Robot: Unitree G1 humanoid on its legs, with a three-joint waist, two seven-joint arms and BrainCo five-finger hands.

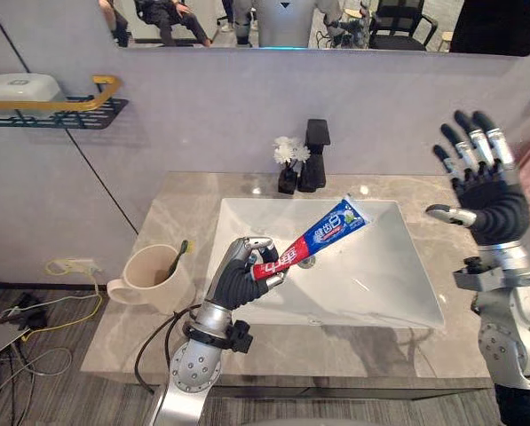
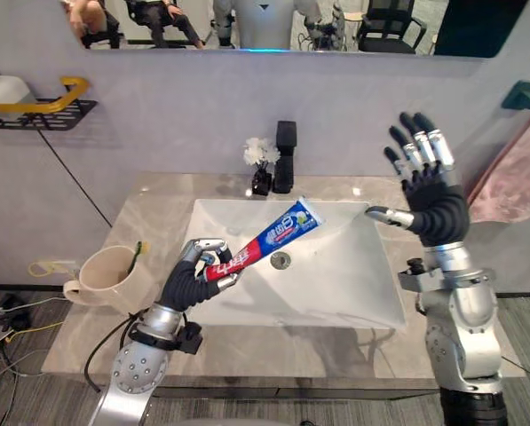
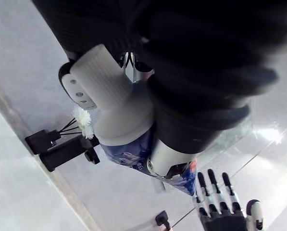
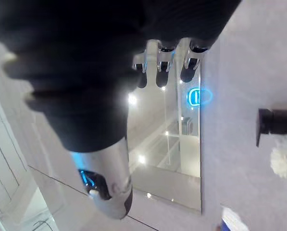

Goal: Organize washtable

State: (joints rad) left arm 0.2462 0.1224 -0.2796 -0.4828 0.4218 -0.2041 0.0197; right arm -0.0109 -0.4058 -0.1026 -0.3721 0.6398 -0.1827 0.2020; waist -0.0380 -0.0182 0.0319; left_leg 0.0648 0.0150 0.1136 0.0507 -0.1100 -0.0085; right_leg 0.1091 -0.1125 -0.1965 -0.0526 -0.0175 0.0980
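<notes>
Lowest in the frame, left of centre, the left hand (image 1: pixel 240 282) has its fingers and thumb curled round the red end of a toothpaste tube (image 1: pixel 327 232). The tube slants up and to the right, so its blue end sits near the frame's centre, over the white sink basin (image 1: pixel 384 297). At the right edge the right hand (image 1: pixel 486 191) is raised well apart from the tube, with its fingers straight and fanned upward, its thumb out toward the centre, and nothing in it. Just left of the left hand, a beige mug (image 1: pixel 149 277) stands on the grey marble counter (image 1: pixel 122 333) with a toothbrush (image 1: pixel 178 257) leaning in it. Behind the basin, upper centre, a black faucet (image 1: pixel 314 155) stands beside a small vase of white flowers (image 1: pixel 289 160). A black wall shelf with a gold rail (image 1: pixel 65 111) sits at the upper left.
</notes>
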